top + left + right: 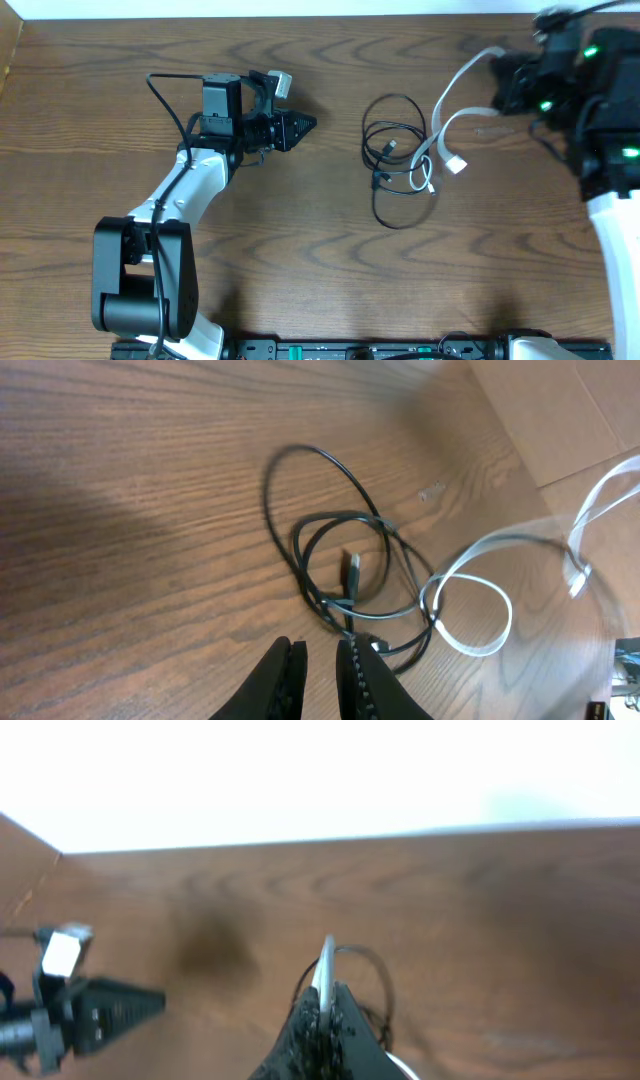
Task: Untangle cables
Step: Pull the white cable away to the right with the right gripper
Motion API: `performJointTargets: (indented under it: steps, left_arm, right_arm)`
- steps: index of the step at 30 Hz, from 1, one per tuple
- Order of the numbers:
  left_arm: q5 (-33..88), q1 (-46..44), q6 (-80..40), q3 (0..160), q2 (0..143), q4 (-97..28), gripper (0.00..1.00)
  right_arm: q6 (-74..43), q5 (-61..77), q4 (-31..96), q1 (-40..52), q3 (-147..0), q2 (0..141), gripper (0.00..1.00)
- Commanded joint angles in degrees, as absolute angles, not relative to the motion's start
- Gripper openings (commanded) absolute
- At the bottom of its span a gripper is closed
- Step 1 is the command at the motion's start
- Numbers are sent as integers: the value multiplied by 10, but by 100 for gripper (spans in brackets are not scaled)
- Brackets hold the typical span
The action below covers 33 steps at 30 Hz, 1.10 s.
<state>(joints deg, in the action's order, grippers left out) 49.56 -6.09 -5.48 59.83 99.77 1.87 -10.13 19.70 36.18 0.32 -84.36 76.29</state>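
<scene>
From the left wrist, the left gripper (320, 652) sits closest, its fingers (283, 678) drawn almost together with only a sliver of table (130, 540) showing between them, holding nothing. Just beyond the fingertips the black cables (322, 560) lie on the wood in a few overlapping loose loops, a small plug end (352, 567) resting inside one loop. Past them, the white cable (478, 592) curls in a loop that crosses the black strands, then runs up and away, lifted off the table.

Overhead, that white cable (452, 100) climbs to the far right corner, where the right gripper (323, 1005) has its fingers clamped on it; the strand stands up between them. The black tangle stays mid-table, between the two arms.
</scene>
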Motion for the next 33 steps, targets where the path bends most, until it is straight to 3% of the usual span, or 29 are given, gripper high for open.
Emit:
performJointTargets:
  steps: [1, 11, 19, 33]
  left_arm:
    - [511, -60, -43, 599, 997, 19, 21]
    - [525, -78, -43, 599, 997, 17, 24]
    - [535, -110, -43, 599, 997, 18, 25]
    - [533, -144, -41, 599, 997, 37, 25]
  right_arm:
    - [-80, 185, 377, -15, -922, 749, 1]
    - [-76, 180, 408, -16, -1044, 749, 1]
    - [-35, 80, 432, -16, -1106, 749, 1]
    - [-48, -26, 612, -16, -1291, 756, 1]
